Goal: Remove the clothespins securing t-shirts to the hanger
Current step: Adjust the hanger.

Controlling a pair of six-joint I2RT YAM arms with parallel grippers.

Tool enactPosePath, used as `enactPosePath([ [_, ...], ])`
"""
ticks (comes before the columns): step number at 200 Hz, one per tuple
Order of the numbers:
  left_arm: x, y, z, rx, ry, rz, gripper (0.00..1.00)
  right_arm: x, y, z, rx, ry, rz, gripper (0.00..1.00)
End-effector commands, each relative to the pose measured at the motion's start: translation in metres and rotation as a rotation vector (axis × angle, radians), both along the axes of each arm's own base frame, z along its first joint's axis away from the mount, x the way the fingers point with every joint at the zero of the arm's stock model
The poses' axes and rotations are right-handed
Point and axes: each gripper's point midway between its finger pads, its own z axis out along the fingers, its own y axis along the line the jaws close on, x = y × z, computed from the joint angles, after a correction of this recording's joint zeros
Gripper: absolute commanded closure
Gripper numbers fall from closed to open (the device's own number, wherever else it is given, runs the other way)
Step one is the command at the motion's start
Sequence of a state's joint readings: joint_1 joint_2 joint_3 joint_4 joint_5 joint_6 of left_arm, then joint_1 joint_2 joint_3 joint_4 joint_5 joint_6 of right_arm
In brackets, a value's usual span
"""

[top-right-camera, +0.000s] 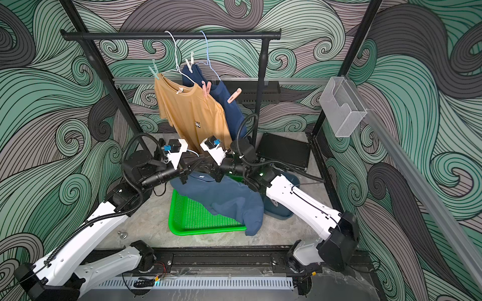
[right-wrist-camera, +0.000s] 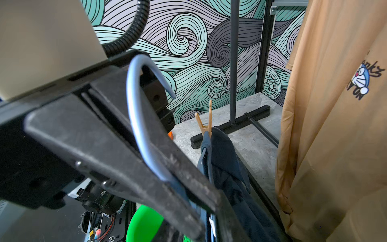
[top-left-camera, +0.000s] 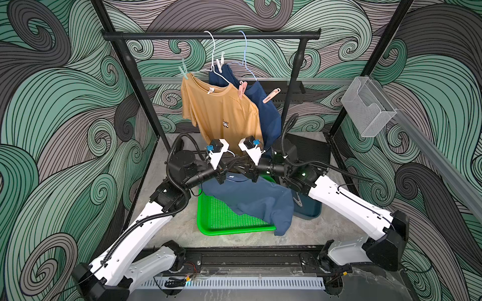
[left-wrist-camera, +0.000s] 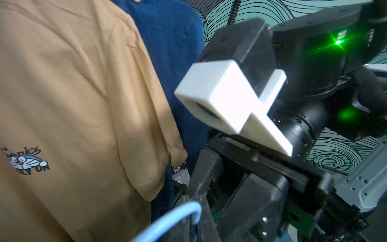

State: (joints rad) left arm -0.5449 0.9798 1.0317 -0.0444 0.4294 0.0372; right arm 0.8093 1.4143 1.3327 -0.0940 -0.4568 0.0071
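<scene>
My left gripper (left-wrist-camera: 194, 222) is shut on the hook of a light blue hanger (left-wrist-camera: 167, 220), held low over the green tray (top-left-camera: 221, 221). A medium blue t-shirt (top-left-camera: 250, 198) hangs from it onto the tray, with a peach clothespin (right-wrist-camera: 206, 123) clipped at its shoulder. My right gripper (right-wrist-camera: 211, 228) sits close around the hanger's neck and the collar; its jaws are blurred. On the rack hang a mustard t-shirt (top-left-camera: 221, 112) and a navy t-shirt (top-left-camera: 266, 112), with mint (top-left-camera: 184, 70), white (top-left-camera: 220, 62), pink (top-left-camera: 242, 90) and peach (top-left-camera: 271, 96) clothespins on them.
The black rack bar (top-left-camera: 208, 35) spans the back and its foot (right-wrist-camera: 230, 125) lies on the table. A dark blue tray (top-left-camera: 310, 211) beside the green one holds a loose clothespin (top-left-camera: 297, 202). A clear bin (top-left-camera: 367, 106) hangs on the right wall.
</scene>
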Motion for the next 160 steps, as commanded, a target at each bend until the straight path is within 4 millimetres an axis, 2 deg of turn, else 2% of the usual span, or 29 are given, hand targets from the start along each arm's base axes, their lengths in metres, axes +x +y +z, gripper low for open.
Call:
enactPosePath([
  [1,-0.008,0.000,0.026,-0.036,-0.056,-0.022,1.00,0.000,0.004,0.012,0.048,-0.029,0.019,0.78],
  [33,-0.004,0.005,0.021,-0.031,-0.048,0.018,1.00,-0.002,0.003,0.012,0.049,-0.025,0.023,0.87],
  [47,-0.001,0.008,0.018,-0.031,-0.051,0.046,0.81,-0.002,0.002,0.012,0.050,-0.025,0.021,0.91],
  [80,0.000,0.014,0.016,-0.025,-0.058,0.080,0.58,-0.002,0.000,0.013,0.057,-0.026,0.020,1.00],
  [95,0.001,0.016,0.012,-0.016,-0.053,0.094,0.47,0.000,-0.001,0.014,0.064,-0.024,0.013,1.00],
  [132,-0.003,0.027,0.005,0.011,-0.057,0.135,0.40,0.006,-0.008,0.017,0.069,-0.031,-0.007,1.00],
  [160,-0.006,0.048,-0.001,0.034,-0.051,0.223,0.39,0.008,-0.013,0.020,0.074,-0.035,0.001,1.00],
])
